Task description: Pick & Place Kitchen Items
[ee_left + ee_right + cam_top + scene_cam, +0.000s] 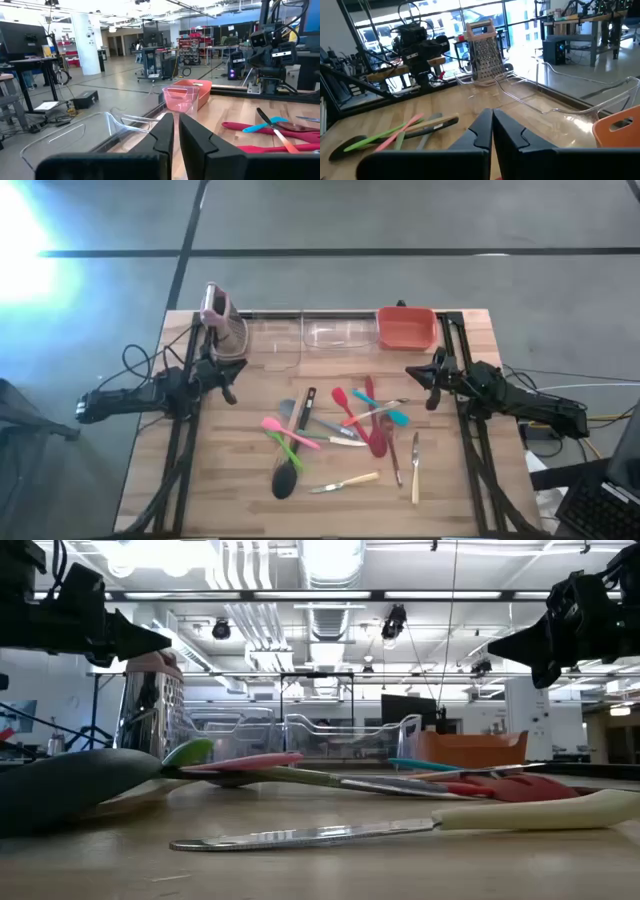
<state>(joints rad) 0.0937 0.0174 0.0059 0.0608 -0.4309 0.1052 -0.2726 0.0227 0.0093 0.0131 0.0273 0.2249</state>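
Wooden tabletop (240, 480) holds my scattered utensils (340, 430) between both closed, empty grippers — left gripper (229, 393), right gripper (430, 398) — neither clearly nearer.

high view: overhead, facing straight down; takes in whole table (240, 480), both arms, surrounding floor.
low view: at tabletop level, very near a pale-handled knife (400, 828), facing level across to the bins and room behind.
left wrist view: behind left gripper (176, 131), facing across table toward right arm (270, 55).
right wrist view: behind right gripper (492, 125), facing opposite way toward left arm (420, 47) and pink-topped grater (485, 50).
shared: utensil pile, clear bins; wrist views cover each other's arm.
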